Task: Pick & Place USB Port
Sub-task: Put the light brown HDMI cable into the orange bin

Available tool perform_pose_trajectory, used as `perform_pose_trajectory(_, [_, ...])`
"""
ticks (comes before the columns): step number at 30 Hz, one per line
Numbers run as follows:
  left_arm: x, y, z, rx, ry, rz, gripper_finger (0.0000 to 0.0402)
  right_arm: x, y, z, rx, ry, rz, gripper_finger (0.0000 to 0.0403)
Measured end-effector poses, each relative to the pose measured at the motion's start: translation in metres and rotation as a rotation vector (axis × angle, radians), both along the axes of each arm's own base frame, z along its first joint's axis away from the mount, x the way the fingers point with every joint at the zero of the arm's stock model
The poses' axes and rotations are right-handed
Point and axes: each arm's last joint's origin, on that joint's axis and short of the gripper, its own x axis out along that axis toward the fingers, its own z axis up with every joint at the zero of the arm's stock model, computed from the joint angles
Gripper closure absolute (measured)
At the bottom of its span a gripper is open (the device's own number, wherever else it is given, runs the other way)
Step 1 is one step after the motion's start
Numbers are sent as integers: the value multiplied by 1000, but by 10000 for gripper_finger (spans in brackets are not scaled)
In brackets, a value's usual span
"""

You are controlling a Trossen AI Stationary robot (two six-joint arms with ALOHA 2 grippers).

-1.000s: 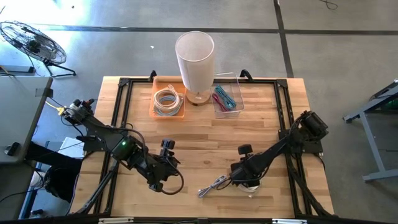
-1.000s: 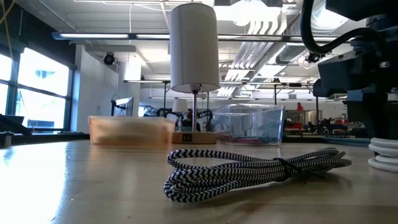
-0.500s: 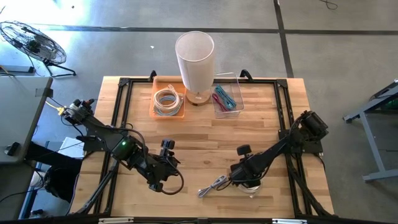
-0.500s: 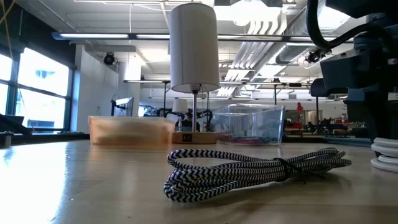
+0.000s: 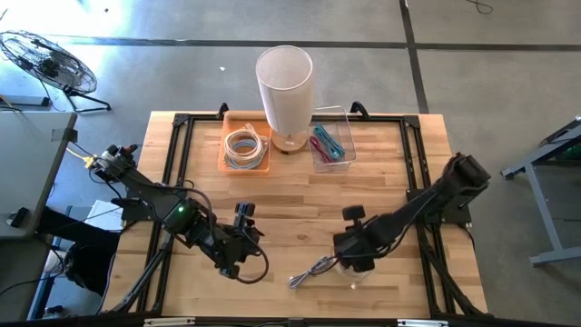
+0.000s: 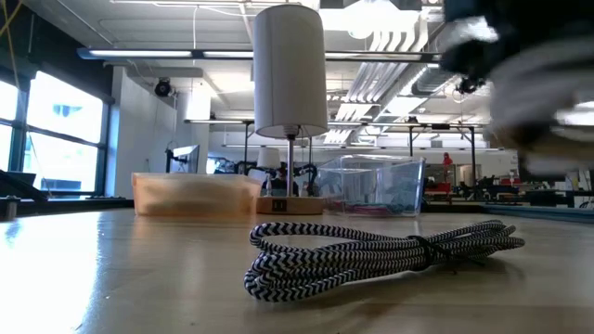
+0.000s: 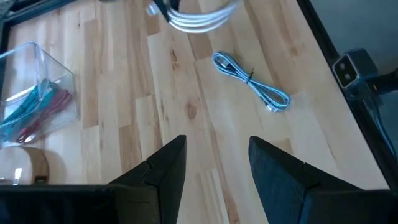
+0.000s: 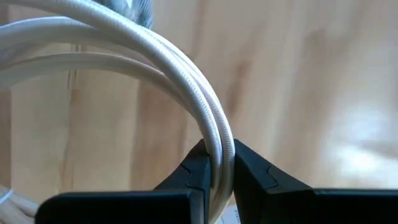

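A coiled white USB cable [image 8: 155, 68] is pinched between the closed fingers [image 8: 193, 171] of the right end effector [image 5: 349, 265], near the front edge of the worktop [image 5: 300, 204]; whether it is clear of the surface cannot be told. A braided black-and-white cable [image 5: 311, 271], bundled and tied, is seen lying just beside it on the wood. The left end effector [image 7: 211, 165] is held over the front-left area with its fingers spread apart and nothing between them. At the back, an orange tray [image 5: 245, 165] containing a coiled white cable, a white-shaded lamp [image 5: 286, 86] and a clear bin [image 5: 349, 147] of coloured cables are lined up.
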Motion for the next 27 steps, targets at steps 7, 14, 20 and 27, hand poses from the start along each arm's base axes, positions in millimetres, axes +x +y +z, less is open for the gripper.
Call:
perform_pose_trajectory(7, [7,-2,7,-42,-112,56,232,0,-10,82,-13,-332,-71,369])
perform_pose_trajectory(14, [9,-1,10,0,-170,116,231,-3,-15,141,-3,-565,-61,369])
perform_pose_trajectory(20, [10,0,11,25,-207,151,231,0,-12,155,11,-648,4,369])
perform_pose_trajectory(27, [16,-3,20,-31,-298,150,231,2,-13,157,-68,-671,58,369])
